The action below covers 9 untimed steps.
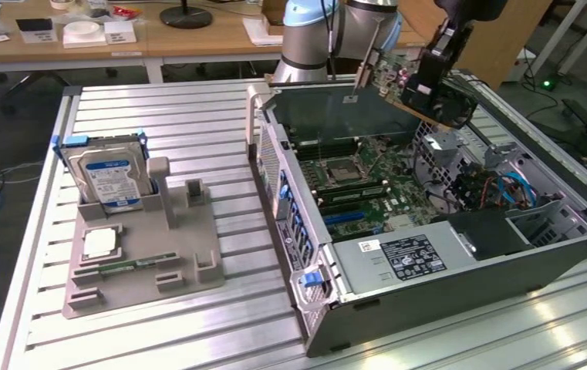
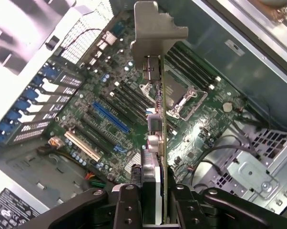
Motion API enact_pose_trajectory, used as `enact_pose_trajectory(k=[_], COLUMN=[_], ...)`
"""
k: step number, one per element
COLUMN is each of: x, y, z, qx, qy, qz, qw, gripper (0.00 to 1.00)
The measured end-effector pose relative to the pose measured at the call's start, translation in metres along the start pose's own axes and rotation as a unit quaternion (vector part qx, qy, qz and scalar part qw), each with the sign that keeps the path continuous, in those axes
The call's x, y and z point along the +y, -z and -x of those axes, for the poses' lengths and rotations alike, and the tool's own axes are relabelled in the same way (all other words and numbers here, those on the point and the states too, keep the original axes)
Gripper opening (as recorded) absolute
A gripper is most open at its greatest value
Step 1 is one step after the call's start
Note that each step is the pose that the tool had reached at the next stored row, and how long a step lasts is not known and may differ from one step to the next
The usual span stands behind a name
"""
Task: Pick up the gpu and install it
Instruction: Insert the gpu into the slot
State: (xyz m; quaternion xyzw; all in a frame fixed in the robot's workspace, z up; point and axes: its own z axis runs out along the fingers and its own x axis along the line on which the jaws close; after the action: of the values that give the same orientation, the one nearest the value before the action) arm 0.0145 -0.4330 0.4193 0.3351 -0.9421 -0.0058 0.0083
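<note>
Farthest from the tool, at the exterior view's left, a grey parts holder (image 1: 139, 270) lies on the slatted worktop (image 1: 170, 108). In it a silver hard drive (image 1: 113, 176) stands upright, with a processor chip (image 1: 99, 244) and a narrow memory stick (image 1: 129, 266) lying flat in front of it. None of these is near the tool, and the holder's other pockets look bare.

Nearer the tool, in the middle of the exterior view, the open computer case (image 1: 304, 223) lies on its side with the motherboard (image 1: 366, 193) exposed. The power supply (image 1: 401, 258) sits at the end of the case farthest from the tool.

Above the far end of the case, toward the exterior view's right, the tool (image 1: 429, 77) is clamped on the gpu (image 1: 416, 96). It holds the card clear of the worktop and tilted, over the case opening. In the wrist view the tool (image 2: 154, 210) grips the gpu (image 2: 153, 167) edge-on between its two fingers (image 2: 127, 205). The card's metal bracket is the end farthest from the tool. Beneath the card, well apart from it, lie the board's expansion slots, among them a long blue slot (image 2: 110, 118) off to one side of the card's line.

As for progress, I judge the pick-up done, since the card is lifted and held firmly over the case. The install is not done. The card hangs above the board, touches no slot, and does not look lined up with one.
</note>
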Motion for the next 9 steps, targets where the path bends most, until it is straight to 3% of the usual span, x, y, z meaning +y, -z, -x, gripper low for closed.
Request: enact_pose_trajectory(k=[9], x=[0.0000], y=[0.0000], z=[0.0000], qx=[0.0010], qy=[0.060], qz=[-0.0008], qw=[0.9982], gripper=[0.28])
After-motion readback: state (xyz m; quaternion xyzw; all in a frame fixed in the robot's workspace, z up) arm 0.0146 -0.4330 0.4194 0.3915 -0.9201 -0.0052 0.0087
